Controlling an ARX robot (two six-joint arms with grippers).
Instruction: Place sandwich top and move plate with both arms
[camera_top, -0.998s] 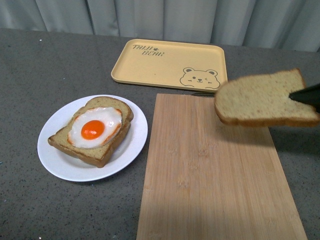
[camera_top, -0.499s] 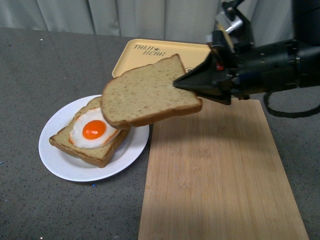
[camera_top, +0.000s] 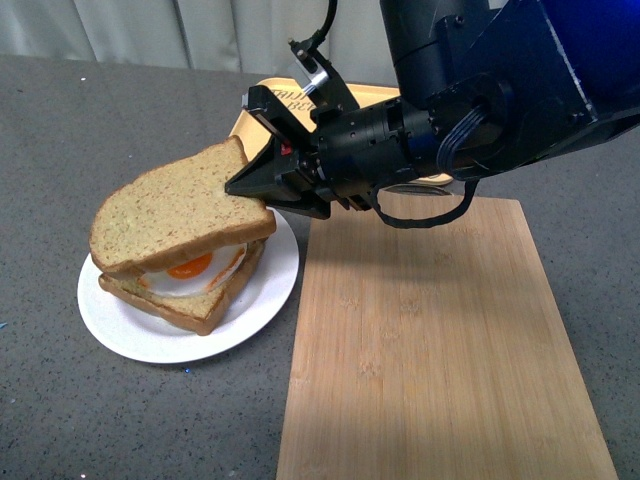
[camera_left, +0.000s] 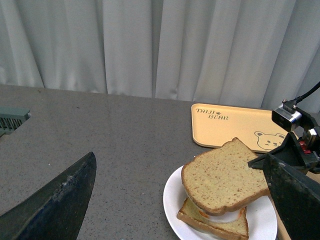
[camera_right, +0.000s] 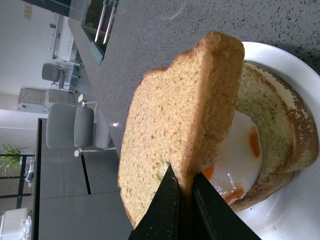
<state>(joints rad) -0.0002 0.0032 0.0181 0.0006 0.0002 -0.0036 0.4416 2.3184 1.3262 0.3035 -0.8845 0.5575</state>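
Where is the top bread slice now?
In the front view the sandwich top is at the left, held by the right pincer just over the egg slice on the plate.

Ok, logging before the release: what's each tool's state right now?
Left tool: open, holding nothing.
Right tool: closed on the top bread slice.

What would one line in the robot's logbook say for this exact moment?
right gripper: shut on sandwich top | sandwich top: tilted over egg slice on plate | left gripper: open, empty
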